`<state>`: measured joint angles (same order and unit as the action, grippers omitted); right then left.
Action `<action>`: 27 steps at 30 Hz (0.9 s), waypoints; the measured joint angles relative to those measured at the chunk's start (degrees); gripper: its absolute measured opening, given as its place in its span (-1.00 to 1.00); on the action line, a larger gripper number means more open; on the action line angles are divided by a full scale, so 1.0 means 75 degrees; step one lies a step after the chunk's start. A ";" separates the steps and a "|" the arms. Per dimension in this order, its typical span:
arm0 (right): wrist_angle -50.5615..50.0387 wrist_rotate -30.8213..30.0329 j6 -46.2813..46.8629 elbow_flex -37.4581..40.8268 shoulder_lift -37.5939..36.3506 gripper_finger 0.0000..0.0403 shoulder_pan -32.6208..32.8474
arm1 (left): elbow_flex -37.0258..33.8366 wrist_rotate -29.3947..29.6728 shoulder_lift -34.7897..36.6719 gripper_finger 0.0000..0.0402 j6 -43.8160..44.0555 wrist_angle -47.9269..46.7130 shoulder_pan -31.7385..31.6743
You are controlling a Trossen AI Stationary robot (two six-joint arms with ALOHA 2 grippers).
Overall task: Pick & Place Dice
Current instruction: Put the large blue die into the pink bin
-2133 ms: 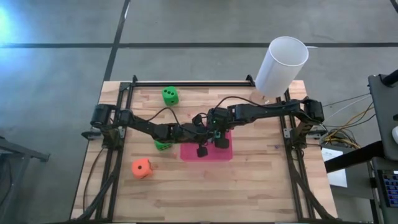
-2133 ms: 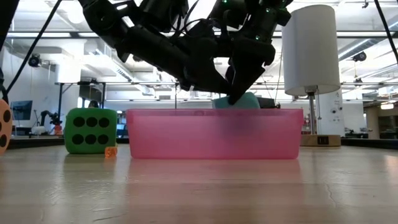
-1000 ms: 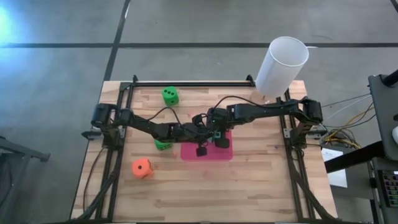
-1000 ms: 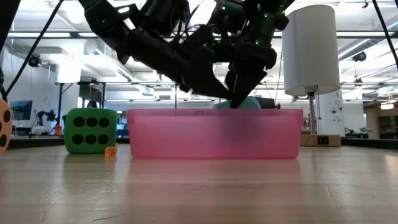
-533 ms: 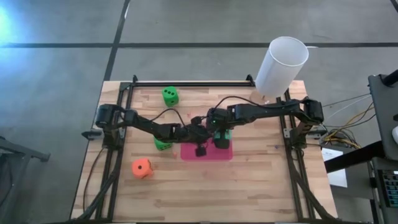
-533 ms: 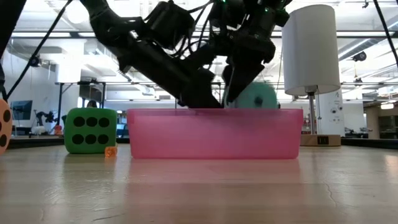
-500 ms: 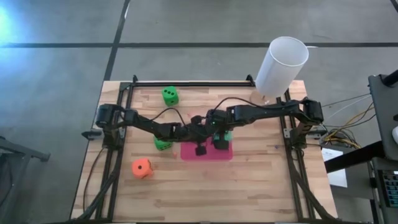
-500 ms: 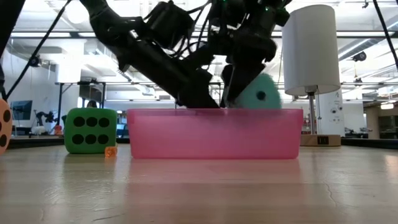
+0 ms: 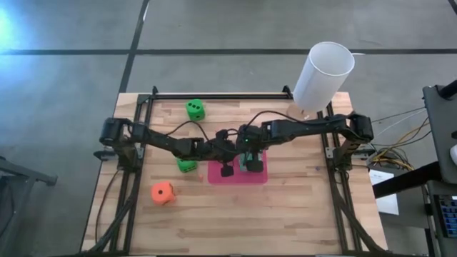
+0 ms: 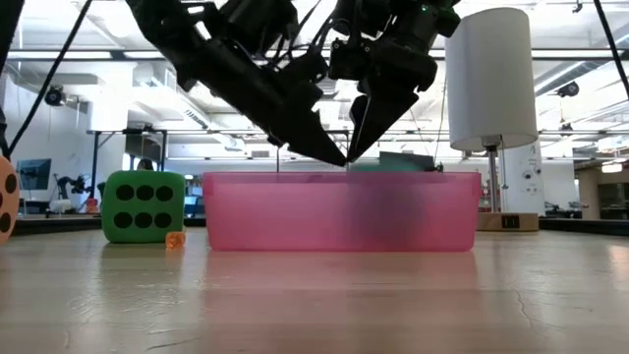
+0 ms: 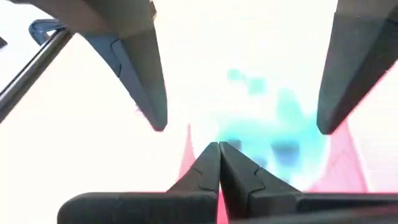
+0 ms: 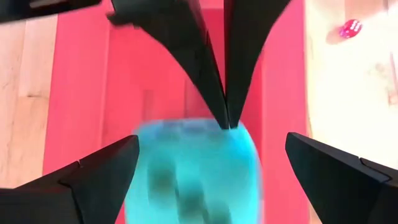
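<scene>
In the high view, at the lower left of the table (image 9: 300,207), the orange die (image 9: 162,192) sat alone, well apart from both arms. Right of it and higher, one green die (image 9: 186,165) lay just below the left arm, and the other green die (image 9: 194,109) stood near the table's upper edge, clear of everything. The left gripper (image 9: 227,170) reached in from the left to the middle of the frame and hung over the left part of the pink tray (image 9: 261,177); in the left wrist view its fingers (image 11: 205,171) met at their tips, closed on nothing. Just right of it, the right gripper (image 9: 251,165) came in from the right and hovered over the same tray, its fingers (image 12: 87,177) spread wide in the right wrist view. The teal die (image 12: 194,172) lay between those spread fingers without touching either, resting in the tray below them, with the closed tips of the left gripper close above its far edge. In the low view, at centre frame, the two grippers converged just above the tray's rim (image 10: 339,177), and only a sliver of the teal die (image 10: 405,161) showed over that rim, to the right of the fingertips. At the upper right of the high view the white cylinder (image 9: 323,76) stood by the table's corner.
</scene>
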<state>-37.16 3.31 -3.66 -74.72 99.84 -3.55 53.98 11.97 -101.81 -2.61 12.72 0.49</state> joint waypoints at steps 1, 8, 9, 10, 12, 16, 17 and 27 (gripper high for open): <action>0.0002 -0.0006 0.0000 0.0000 -0.0013 0.99 0.0000 | 0.0000 0.0000 0.0049 -0.96 0.0000 -0.0036 0.0003; -0.0021 -0.0036 -0.0041 0.0001 -0.0013 0.99 -0.0006 | 0.0000 0.0000 0.0316 -0.96 -0.0024 -0.0478 0.0009; -0.0033 -0.0038 -0.0052 0.0007 -0.0013 0.99 -0.0005 | 0.0000 0.0000 0.0358 -0.96 -0.0026 -0.0568 0.0009; -0.0055 -0.0038 -0.0055 0.0009 -0.0014 0.99 0.0009 | 0.0000 0.0000 0.0426 -0.96 -0.0026 -0.0686 0.0009; -0.0092 -0.0038 -0.0058 0.0009 -0.0019 0.99 0.0068 | 0.0000 0.0000 0.0594 -0.96 -0.0026 -0.0947 0.0015; -0.0113 -0.0042 -0.0184 0.0017 -0.0022 0.99 0.0285 | 0.0000 0.0000 0.1078 -0.96 -0.0021 -0.1552 0.0016; -0.0091 -0.0043 -0.0228 0.0020 -0.0016 0.99 0.0337 | 0.0000 0.0000 0.1241 -0.96 0.0002 -0.1747 0.0020; 0.0312 -0.0111 -0.0243 0.0183 0.0098 0.99 0.0417 | 0.0000 0.0283 0.2566 -0.96 0.0449 -0.3164 0.0297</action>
<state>-34.83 2.48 -5.48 -73.35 100.57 -0.43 53.98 14.09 -82.56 0.75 -11.01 2.72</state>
